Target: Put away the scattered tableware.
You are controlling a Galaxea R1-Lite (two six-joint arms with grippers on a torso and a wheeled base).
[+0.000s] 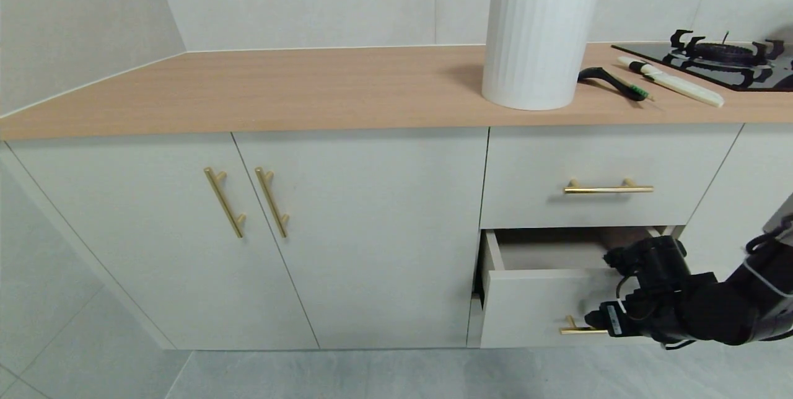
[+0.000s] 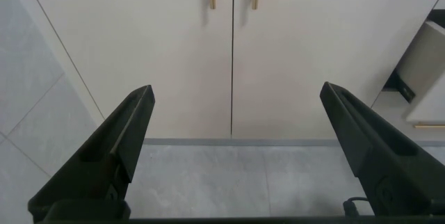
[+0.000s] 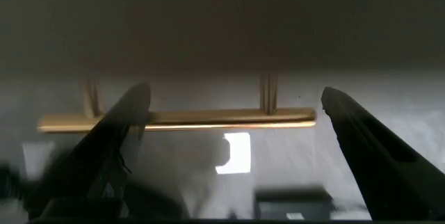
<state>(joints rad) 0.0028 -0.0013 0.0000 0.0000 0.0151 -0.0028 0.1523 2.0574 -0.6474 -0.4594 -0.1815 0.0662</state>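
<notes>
R claw [image 3: 234, 95] at drawer handle [image 3: 177, 120], utensils [image 1: 675, 84] above

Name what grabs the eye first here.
A tall white ribbed container stands on the wooden counter, with scattered utensils beside it near the hob. Below, the lower drawer is pulled open, the right gripper at its gold handle, jaws spread.

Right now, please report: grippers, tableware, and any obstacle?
Left gripper open, facing cabinet doors. Right gripper open at gold handle of lower drawer, partly open. Black-handled utensil and cream utensil lie on countertop beside white ribbed canister.
</notes>
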